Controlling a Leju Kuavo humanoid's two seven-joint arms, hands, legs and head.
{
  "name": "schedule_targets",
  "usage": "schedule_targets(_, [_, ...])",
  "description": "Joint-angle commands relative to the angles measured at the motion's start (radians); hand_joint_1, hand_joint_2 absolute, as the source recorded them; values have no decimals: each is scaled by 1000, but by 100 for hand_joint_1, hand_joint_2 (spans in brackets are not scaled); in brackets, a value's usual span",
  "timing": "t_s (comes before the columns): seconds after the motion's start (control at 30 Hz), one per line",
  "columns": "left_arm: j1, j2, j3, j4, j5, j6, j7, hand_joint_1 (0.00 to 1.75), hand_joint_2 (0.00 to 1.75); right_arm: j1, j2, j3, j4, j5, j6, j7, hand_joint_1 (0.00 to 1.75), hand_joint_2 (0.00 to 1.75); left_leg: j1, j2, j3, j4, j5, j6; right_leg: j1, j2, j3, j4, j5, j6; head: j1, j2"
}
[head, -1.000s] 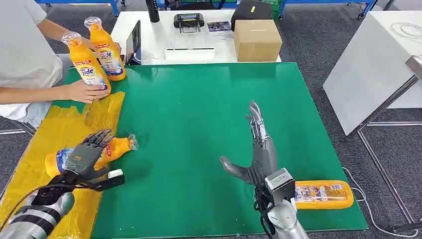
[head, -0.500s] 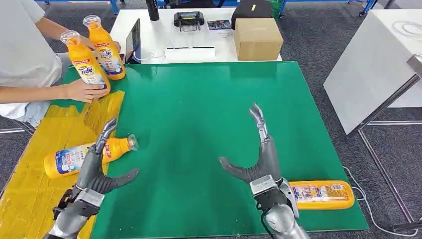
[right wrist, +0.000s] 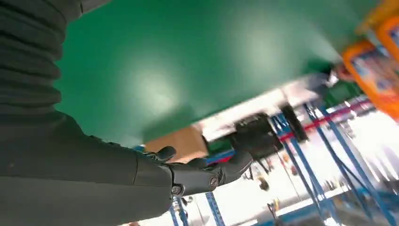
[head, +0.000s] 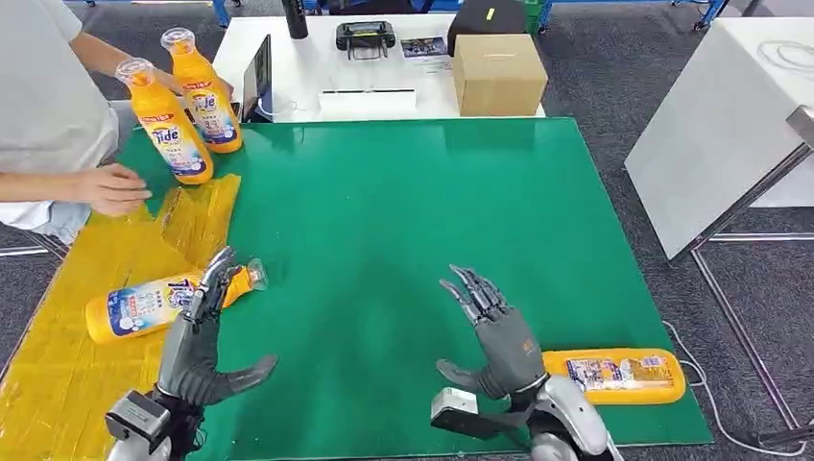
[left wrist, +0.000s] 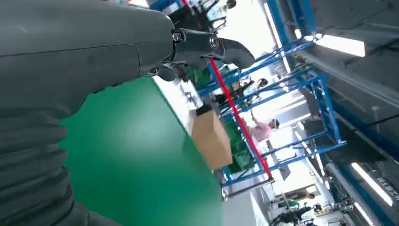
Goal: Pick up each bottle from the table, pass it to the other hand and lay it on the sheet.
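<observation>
**One bottle down, more to go**

Yellow sheet (head: 67, 288) already has one orange bottle (head: 154, 303) lying on it, so that one looks done. Another bottle (head: 614, 375) lies on the green worktop (head: 403, 211), just beside the right robot hand (head: 494, 336), and is not picked up yet. Two more bottles (head: 182, 106) stand at the far corner near a person's hand (head: 115, 187). Both robot hands are spread wide and hold nothing. The left robot hand (head: 197, 341) hovers by the lying bottle.
</observation>
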Motion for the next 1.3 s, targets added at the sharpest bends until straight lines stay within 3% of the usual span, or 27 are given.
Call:
schedule_targets(0.03, [13, -47, 8, 66, -20, -19, 8, 0, 175, 60, -143, 26, 6, 13, 31, 21, 0, 175, 1, -1, 5, -1, -1, 0, 1, -1, 5, -3, -1, -1, 0, 0])
schedule_targets(0.17, [3, -51, -10, 105, -39, -12, -8, 0, 175, 136, -264, 16, -49, -28, 53, 32, 0, 175, 0, -3, 5, -1, -2, 0, 0, -3, 6, -3, -2, -1, 0, 0])
schedule_targets(0.47, [-11, -42, -49, 96, -55, 6, -15, 0, 175, 165, -310, -10, -46, -54, 36, 3, 0, 175, 0, -2, 2, -1, -1, 1, 0, -2, 2, -1, -1, 0, 0, 0])
schedule_targets(0.57, [6, -35, -56, 72, -36, 23, -15, 0, 175, 217, -340, -58, -56, -29, 18, 76, 0, 175, 0, -1, 4, -1, -2, 1, 0, -1, 4, -2, -1, -1, 0, 0])
schedule_targets(0.7, [15, -20, -70, 12, 9, 45, -15, 0, 175, 279, -389, -115, -43, -73, 29, 95, 0, 175, 0, -3, 2, 0, -2, 1, 0, -3, 2, -1, -2, 0, 0, 0])
schedule_targets(0.87, [34, -34, -48, -26, 33, 56, -15, 0, 175, 275, -356, -189, 33, 82, 38, 221, 0, 175, 0, 0, 1, -1, -1, 1, 0, 0, 2, -2, 0, 0, 0, 0])
schedule_targets(1.3, [40, -42, -21, -54, 62, 54, -15, 0, 175, 276, -320, -304, 99, 123, 56, 244, 0, 175, 1, 0, 6, -1, -3, 1, 1, 0, 7, -4, -1, -1, 0, 0])
